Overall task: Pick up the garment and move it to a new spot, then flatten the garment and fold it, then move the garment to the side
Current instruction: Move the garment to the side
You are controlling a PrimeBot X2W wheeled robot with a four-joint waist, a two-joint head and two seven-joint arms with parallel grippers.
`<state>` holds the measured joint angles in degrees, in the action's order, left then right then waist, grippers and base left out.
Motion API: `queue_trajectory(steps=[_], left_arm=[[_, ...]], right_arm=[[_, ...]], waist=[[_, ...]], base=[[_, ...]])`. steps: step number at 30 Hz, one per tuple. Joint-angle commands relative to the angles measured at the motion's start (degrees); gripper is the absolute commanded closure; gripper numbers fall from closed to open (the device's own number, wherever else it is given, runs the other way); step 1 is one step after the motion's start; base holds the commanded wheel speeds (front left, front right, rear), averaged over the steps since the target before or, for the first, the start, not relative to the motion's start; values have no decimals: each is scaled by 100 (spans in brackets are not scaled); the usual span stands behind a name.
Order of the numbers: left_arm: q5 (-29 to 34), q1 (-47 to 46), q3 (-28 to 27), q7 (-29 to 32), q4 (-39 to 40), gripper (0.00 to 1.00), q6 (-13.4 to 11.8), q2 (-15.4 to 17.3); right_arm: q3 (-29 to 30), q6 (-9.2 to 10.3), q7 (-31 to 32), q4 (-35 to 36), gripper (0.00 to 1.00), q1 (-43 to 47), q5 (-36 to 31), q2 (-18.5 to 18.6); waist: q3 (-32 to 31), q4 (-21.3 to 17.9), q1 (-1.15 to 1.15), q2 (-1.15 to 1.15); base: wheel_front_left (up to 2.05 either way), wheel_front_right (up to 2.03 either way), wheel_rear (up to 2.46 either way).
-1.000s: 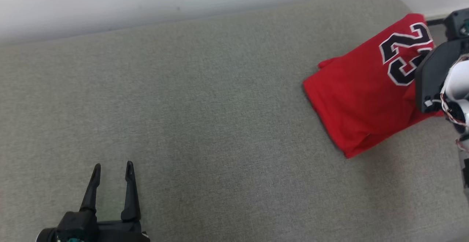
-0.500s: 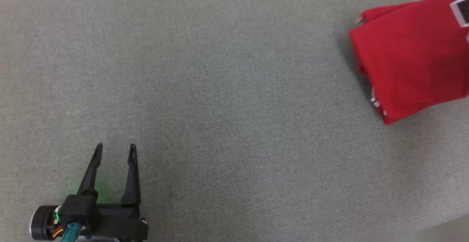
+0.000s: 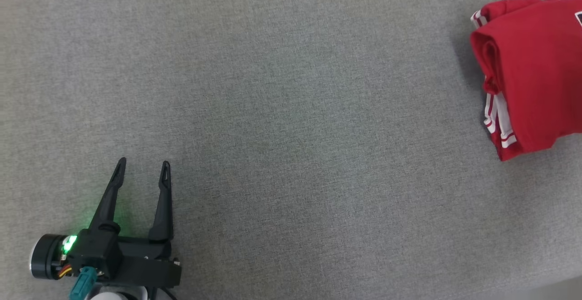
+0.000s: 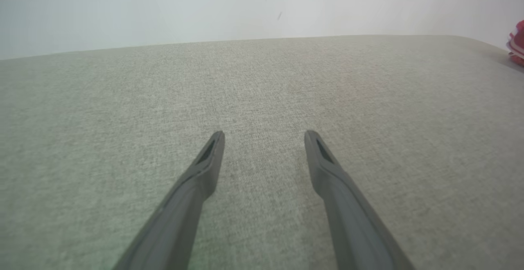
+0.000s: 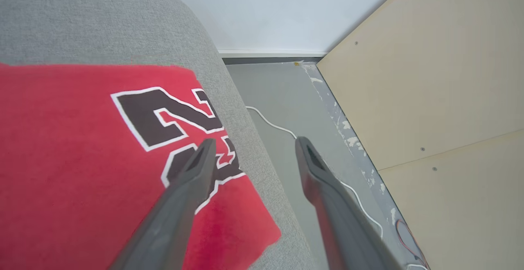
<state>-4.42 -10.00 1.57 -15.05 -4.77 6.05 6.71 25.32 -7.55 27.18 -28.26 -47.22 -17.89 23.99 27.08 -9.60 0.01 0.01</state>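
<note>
Lying folded at the far right of a broad grey woven-fabric cushion, a red jersey garment with a dark, white-outlined number and white-striped trim sat near the cushion's rounded end. The robot's left gripper was poised over bare fabric at the lower left of the head view, well apart from the garment, its two dark fingers spread with nothing between them. The right gripper was likewise spread and empty (one finger crossed the printed number in its wrist view; contact could not be judged). Beyond the cushion, a thin white cable trailed across a grey floor beside a beige wooden panel.
</note>
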Motion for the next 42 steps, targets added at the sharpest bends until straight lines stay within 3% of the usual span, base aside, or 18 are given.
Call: queue_trajectory(steps=[1,9,21,30,33,40,42], left_arm=[[-12,-13,15,-13,-20,0,16,34],[-358,190,16,-13,-19,0,54,-95],[-702,777,-286,-13,32,0,-8,-346],[-775,1095,-340,-14,-185,0,-131,-382],[-1101,1165,-369,-13,-179,0,-158,-383],[-1445,1277,-447,-13,-233,0,-213,-384],[-1275,1343,-446,-13,-296,0,-216,-386]], right_arm=[[82,13,-58,65,0,63,9,-113],[84,13,-791,905,0,704,825,-792],[-234,13,-1912,2812,0,3083,1823,-1867],[-685,13,-2336,3202,0,4211,2021,-2110],[-1032,13,-2590,3168,0,4458,2024,-2117],[-1442,14,-3145,2615,0,4766,2171,-2120],[-1571,14,-3279,2427,0,4824,2222,-2120]], waist=[[-107,41,-1,-1],[-658,197,-1,-1],[-1791,593,-1,-1],[-2279,847,-1,-1],[-2350,901,-1,-1],[-2507,966,-1,-1],[-2557,969,-1,-1]], base=[[0,0,0],[0,0,0],[0,0,0],[0,0,0],[0,0,0],[0,0,0],[0,0,0]])
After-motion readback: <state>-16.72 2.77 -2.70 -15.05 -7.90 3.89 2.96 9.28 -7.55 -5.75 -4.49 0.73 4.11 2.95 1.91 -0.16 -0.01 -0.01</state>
